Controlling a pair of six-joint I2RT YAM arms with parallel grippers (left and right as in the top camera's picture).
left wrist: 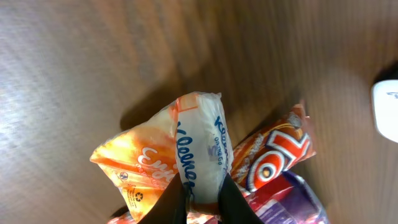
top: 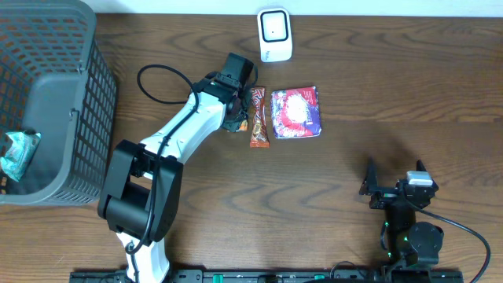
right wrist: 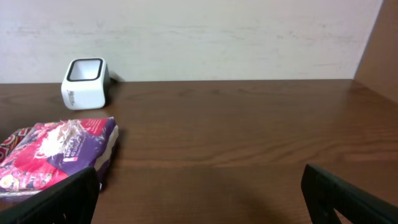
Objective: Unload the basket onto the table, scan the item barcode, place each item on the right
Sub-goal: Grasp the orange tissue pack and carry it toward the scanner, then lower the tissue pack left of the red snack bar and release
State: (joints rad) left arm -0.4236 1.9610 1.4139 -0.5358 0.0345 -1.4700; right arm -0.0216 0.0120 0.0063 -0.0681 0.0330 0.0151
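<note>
My left gripper is shut on an orange and white tissue pack, its two dark fingers pinching the pack's white end. In the overhead view that gripper sits at the table's middle back, just left of an orange snack bar, and covers most of the pack. The white barcode scanner stands at the back edge, beyond the gripper. My right gripper rests open near the front right with nothing between its fingers.
A purple and red snack packet lies right of the orange bar. A dark mesh basket fills the left side, with a teal packet inside. The scanner shows far left in the right wrist view.
</note>
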